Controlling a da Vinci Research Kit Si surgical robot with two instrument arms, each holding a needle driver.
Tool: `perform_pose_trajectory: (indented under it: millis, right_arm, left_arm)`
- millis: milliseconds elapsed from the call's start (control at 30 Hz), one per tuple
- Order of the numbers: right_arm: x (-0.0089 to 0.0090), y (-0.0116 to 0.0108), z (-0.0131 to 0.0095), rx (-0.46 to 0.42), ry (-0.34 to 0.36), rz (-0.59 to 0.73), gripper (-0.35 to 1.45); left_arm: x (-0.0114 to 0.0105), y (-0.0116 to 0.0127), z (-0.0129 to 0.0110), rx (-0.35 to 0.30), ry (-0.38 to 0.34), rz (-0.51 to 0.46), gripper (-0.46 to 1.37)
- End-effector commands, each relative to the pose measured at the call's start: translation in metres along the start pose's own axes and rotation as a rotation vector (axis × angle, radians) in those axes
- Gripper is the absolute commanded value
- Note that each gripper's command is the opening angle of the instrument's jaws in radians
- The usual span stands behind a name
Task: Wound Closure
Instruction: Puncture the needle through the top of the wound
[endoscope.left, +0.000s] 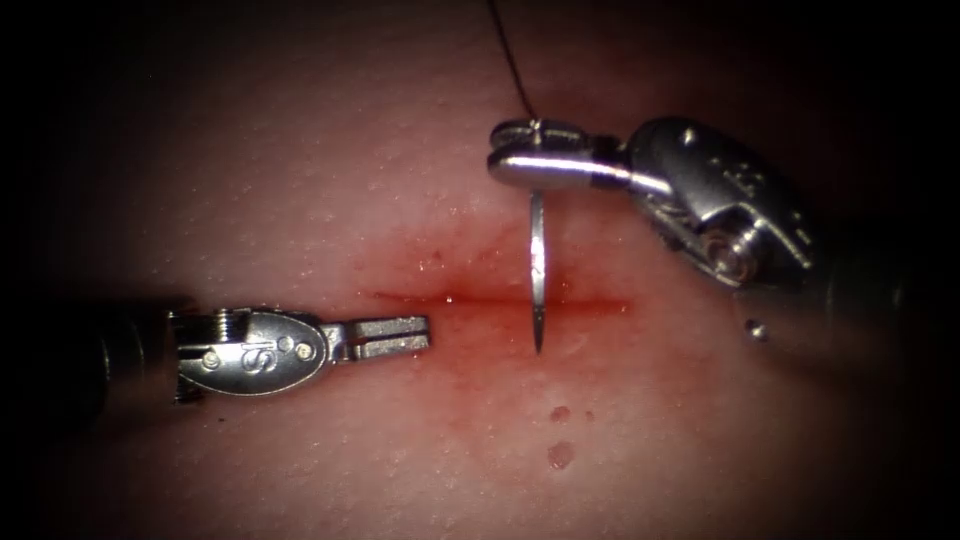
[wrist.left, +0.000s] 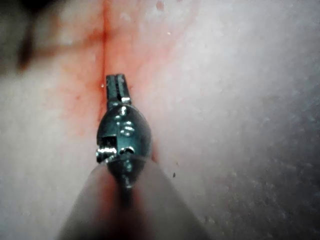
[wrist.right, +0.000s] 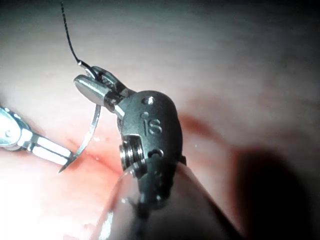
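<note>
steel right gripper (endoscope.left: 520, 150), marked "is", clamps needle (endoscope.left: 537, 270) near tail.

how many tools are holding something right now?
1. The right tool grips the needle near its thread end, tip over the cut, not in tissue. The left tool, left of it, holds nothing.

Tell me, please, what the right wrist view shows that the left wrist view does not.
Right wrist view: the right pincer is shut on the needle near its thread end. The thread trails away from it. The needle's point is bare near the cut, not in the tissue.
Left wrist view: a close look along the cut, with the left pincer beside it, shut and holding nothing.
Both: the tissue, the red fluid and the left pincer.
</note>
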Motion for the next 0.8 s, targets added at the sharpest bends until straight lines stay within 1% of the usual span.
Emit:
perform_pose_trajectory:
  millis: [33, 300, 367, 400, 433, 467, 533, 567, 600, 667, 767, 800]
  right_arm:
    - [-0.0001, 0.0, 0.0001, -0.003, 0.0, -0.012, -0.35]
    - [0.0, 0.0003, 0.0006, -0.005, 0.004, -0.077, -0.35]
    - [0.0002, 0.0005, 0.0008, 0.0, 0.005, -0.145, -0.35]
    - [0.0002, 0.0005, 0.0008, 0.0, 0.005, -0.145, -0.35]
    - [0.0003, 0.0006, 0.0009, 0.002, 0.006, -0.168, -0.35]
    - [0.0006, 0.0007, 0.0009, 0.01, 0.016, -0.217, -0.35]
    - [0.0008, 0.0007, 0.001, 0.017, 0.022, -0.25, -0.35]
    - [0.0011, 0.0008, 0.001, 0.029, 0.027, -0.306, -0.35]
    - [0.0012, 0.0008, 0.001, 0.031, 0.028, -0.317, -0.35]
    - [0.0015, 0.0008, 0.0011, 0.047, 0.036, -0.385, -0.35]
    - [0.0019, 0.0009, 0.0013, 0.082, 0.056, -0.511, -0.35]
    - [0.0019, 0.0009, 0.0014, 0.087, 0.059, -0.523, -0.35]
  left_arm:
    - [-0.0005, -0.0001, 0.0003, -0.009, -0.01, -0.004, -0.16]
    - [-0.0031, 0.0001, 0.0011, -0.035, -0.066, -0.035, -0.2]
    - [-0.0036, 0.0005, 0.0012, -0.045, -0.079, -0.043, -0.18]
    - [-0.0036, 0.0005, 0.0012, -0.045, -0.079, -0.043, -0.18]
    - [-0.0037, 0.0006, 0.0012, -0.05, -0.079, -0.042, -0.18]
    - [-0.0039, 0.001, 0.0012, -0.064, -0.084, -0.043, -0.18]
    - [-0.004, 0.0011, 0.0013, -0.071, -0.089, -0.046, -0.19]
    - [-0.0042, 0.0014, 0.0013, -0.082, -0.093, -0.048, -0.18]
    - [-0.0042, 0.0015, 0.0013, -0.083, -0.096, -0.047, -0.18]
    - [-0.0045, 0.0018, 0.0014, -0.097, -0.105, -0.053, -0.18]
    - [-0.005, 0.0024, 0.0016, -0.111, -0.12, -0.061, -0.17]
    - [-0.0051, 0.0025, 0.0016, -0.112, -0.118, -0.066, -0.17]
